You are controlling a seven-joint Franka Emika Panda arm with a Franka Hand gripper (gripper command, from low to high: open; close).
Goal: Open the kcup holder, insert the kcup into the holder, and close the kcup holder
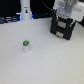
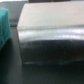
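- The kcup (image 1: 25, 46) stands upright on the white tabletop (image 1: 45, 65), nearest the exterior camera and well apart from the kcup holder, toward the exterior view's left of it. Nothing touches it, so inserting it looks like a step not yet begun.
- Behind the kcup, far from the holder, stands the arm's white base with a dark mark.
- The kcup holder (image 1: 62, 27) sits at the back, toward the exterior view's right, black and boxy. Its drawer fronts are too blurred for me to say open or closed.
- The arm (image 1: 66, 9) hangs right above the holder, its pale wrist low over the top, pointing down.
- The pincer (image 1: 64, 19) is lost against the holder; I cannot tell whether it is wide or narrow.
- The wrist view shows a grey, shiny box face (image 2: 50, 50), very close and blurred. My worry is that, this close, a small misjudged descent could knock or shove the holder rather than catch a handle.
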